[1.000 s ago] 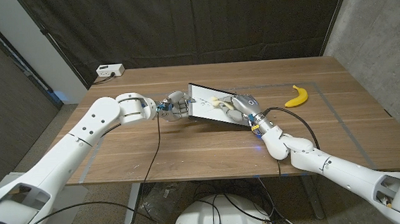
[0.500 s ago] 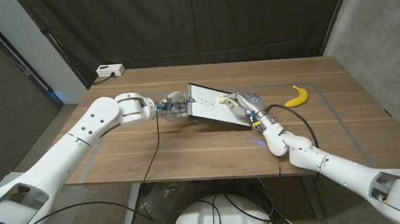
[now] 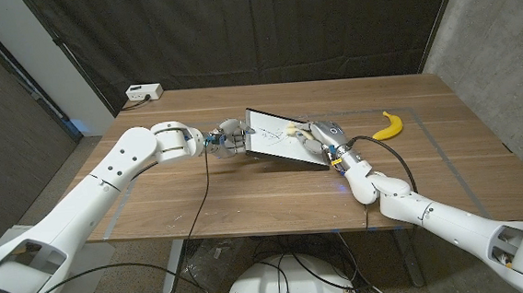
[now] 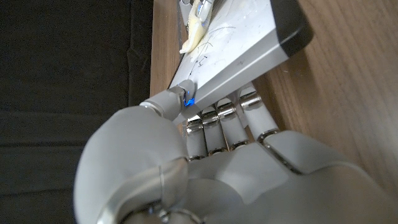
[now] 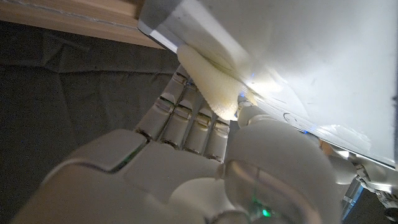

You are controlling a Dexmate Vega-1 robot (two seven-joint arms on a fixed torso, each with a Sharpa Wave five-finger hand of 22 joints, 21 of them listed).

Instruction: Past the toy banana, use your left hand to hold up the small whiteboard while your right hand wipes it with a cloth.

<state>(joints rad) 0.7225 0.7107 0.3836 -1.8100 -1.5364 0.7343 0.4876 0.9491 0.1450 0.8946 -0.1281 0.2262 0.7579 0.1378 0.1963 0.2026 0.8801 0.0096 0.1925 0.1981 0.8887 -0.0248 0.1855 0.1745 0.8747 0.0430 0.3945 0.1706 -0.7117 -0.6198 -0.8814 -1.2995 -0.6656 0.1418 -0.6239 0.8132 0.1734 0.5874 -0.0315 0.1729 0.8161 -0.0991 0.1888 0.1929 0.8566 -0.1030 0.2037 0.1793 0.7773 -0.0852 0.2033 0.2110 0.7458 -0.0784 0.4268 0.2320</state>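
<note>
Yellow cloth (image 5: 214, 87) is pinched in your right hand (image 3: 321, 139), pressed on the tilted whiteboard (image 3: 277, 138) your left hand (image 3: 229, 138) grips; banana (image 3: 388, 126) lies beyond your right hand

A rectangular brown wooden table (image 3: 246, 189) with visible grain is seen in the middle of the room. Behind it, a black fabric curtain (image 3: 235, 28) with soft folds is hung. At the right, a grey concrete wall (image 3: 503, 37) is seen, and at the left a dark grey panel (image 3: 11, 127). A white power strip (image 3: 143, 93) is placed at the table's far left corner.
</note>
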